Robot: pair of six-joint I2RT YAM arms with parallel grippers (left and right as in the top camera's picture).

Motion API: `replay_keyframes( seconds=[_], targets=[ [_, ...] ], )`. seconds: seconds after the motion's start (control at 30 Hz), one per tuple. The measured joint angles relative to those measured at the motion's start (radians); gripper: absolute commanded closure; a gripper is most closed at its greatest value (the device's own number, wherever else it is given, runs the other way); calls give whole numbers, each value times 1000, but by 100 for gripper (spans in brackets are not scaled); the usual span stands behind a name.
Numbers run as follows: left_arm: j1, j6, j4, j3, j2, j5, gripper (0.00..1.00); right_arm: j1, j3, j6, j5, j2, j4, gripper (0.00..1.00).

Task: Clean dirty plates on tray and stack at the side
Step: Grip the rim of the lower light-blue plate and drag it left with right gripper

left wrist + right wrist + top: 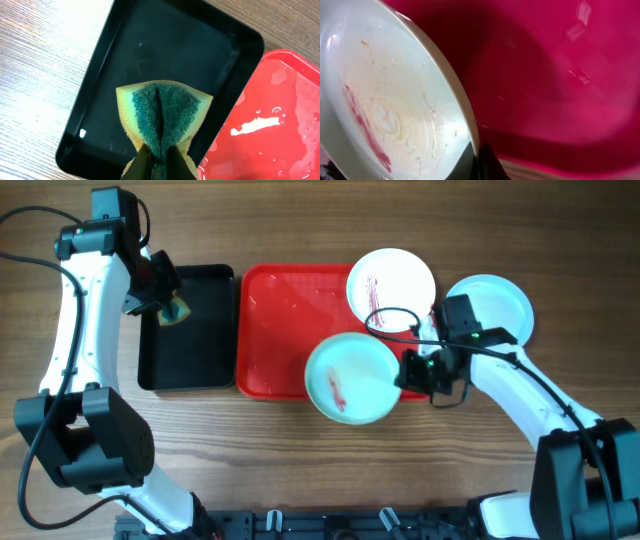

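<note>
A pale mint plate (352, 378) with a red streak is tilted over the front edge of the red tray (270, 330). My right gripper (405, 370) is shut on its right rim. The right wrist view shows that plate (395, 100) smeared with sauce, its rim pinched in the gripper (476, 160) above the tray (560, 60). A white plate (390, 280) with red streaks lies at the tray's back right corner. Another mint plate (495, 305) rests on the table to the right, with no streaks showing. My left gripper (159, 165) is shut on a folded yellow-green sponge (162, 112).
A black tray (195, 340) lies left of the red tray, and the sponge (172, 308) hangs over its left part. In the left wrist view the black tray (150, 45) sits beside the wet red tray (280, 115). Cables trail by the right arm.
</note>
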Motion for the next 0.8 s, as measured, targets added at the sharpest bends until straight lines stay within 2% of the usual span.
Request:
replay_keyframes(
  seconds=[0.37, 0.8],
  targets=[
    [0, 0, 0, 0, 0, 0, 96, 106, 17, 203, 16, 0, 209, 96],
    [0, 0, 0, 0, 0, 0, 96, 224, 103, 345, 216, 13, 255, 96]
  ],
)
